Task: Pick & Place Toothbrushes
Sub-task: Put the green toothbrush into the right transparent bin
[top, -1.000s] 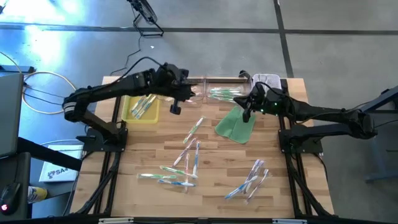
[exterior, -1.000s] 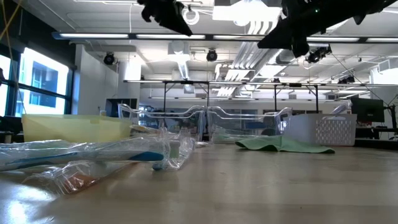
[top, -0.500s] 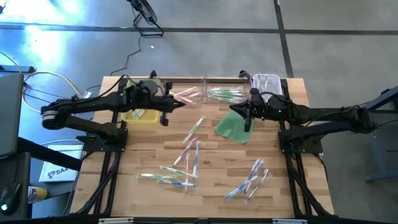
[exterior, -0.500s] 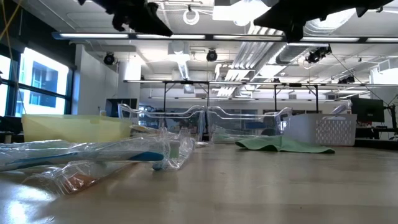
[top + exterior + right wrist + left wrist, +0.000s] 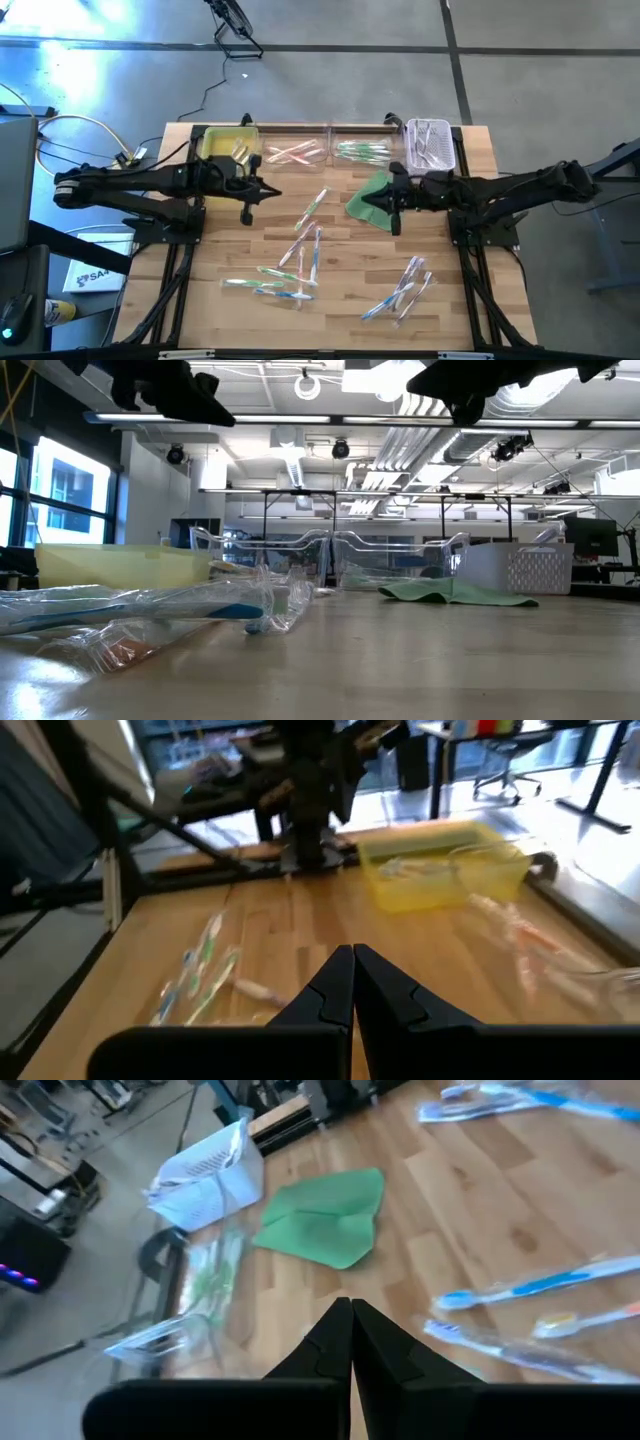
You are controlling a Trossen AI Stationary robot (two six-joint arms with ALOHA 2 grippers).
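A little left of centre, left gripper (image 5: 247, 194): above the table (image 5: 440, 300) just in front of the yellow bin (image 5: 222, 143), jaws pressed together, holding nothing
Yellow bin: back left corner, a few wrapped brushes inside
Clear trays (image 5: 330, 150): back edge, one with pinkish brushes, the next with green ones
Toothbrushes (image 5: 300, 250): loose in glossy wrappers, scattered over the table's middle and front; a further cluster (image 5: 403, 285) front right
Green cloth (image 5: 372, 203): flat, right of centre
Right gripper (image 5: 394, 198): over the green cloth, jaws pressed together, empty
White basket (image 5: 430, 143): back right corner, brushes inside
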